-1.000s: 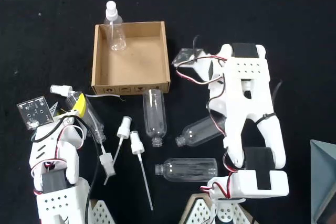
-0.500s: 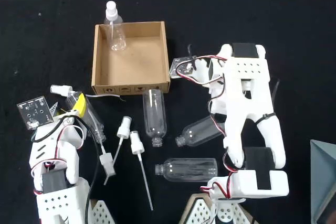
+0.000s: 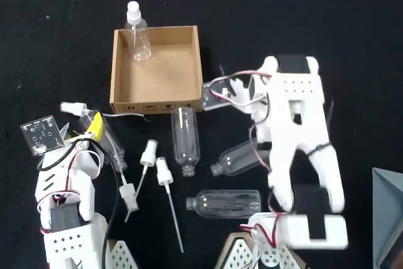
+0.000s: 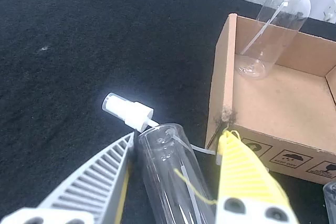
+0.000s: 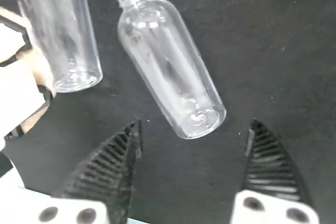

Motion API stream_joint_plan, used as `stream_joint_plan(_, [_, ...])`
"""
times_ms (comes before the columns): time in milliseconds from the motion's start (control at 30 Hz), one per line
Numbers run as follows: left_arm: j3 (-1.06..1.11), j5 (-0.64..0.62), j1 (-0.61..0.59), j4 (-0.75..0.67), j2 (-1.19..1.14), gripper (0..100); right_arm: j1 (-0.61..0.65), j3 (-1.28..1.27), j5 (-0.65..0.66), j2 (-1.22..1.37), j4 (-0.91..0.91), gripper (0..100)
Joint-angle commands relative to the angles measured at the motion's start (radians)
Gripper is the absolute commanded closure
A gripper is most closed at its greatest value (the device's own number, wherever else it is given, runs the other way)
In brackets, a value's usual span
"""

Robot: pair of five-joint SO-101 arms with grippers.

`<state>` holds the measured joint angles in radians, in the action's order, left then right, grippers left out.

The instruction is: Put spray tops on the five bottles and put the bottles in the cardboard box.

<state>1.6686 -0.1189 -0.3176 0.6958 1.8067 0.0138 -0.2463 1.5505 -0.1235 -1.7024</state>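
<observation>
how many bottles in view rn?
5 bottles. One leans in the cardboard box, one is in the left hand, three lie uncapped on the table by the box, one of them partly under the right arm.

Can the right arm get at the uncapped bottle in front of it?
Probably yes: the uncapped bottle lies straight ahead of the right arm's open jaws, apart from the neighbouring bottle, with nothing covering it.

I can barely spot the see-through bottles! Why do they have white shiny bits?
Right wrist view: light glints in pale streaks on the clear bottle against the black cloth. Left wrist view: the gripped bottle shines at its rim. High view: the boxed bottle glints faintly.
</observation>
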Motion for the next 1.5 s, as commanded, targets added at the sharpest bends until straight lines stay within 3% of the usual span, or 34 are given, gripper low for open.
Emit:
stream_joint_plan(0, [-0.005, 0.008, -0.008, -0.023, 0.011, 77, 0.066, -0.071, 0.025, -0.143, 0.011, 73.3])
stream_joint_plan(267, [-0.005, 0.008, -0.008, -0.023, 0.011, 77, 0.150, -0.317, 0.026, -0.251, 0.204, 73.3])
stream_joint_plan(533, [-0.005, 0.008, -0.008, -0.023, 0.011, 77, 0.203, -0.406, 0.026, -0.252, 0.288, 73.3])
stream_joint_plan(1333, [-0.005, 0.009, -0.005, -0.023, 0.011, 77, 0.203, -0.687, 0.032, -0.252, 0.621, 73.4])
stream_joint_plan(1467, [-0.005, 0.009, -0.004, -0.023, 0.011, 77, 0.201, -0.691, 0.032, -0.252, 0.631, 81.6])
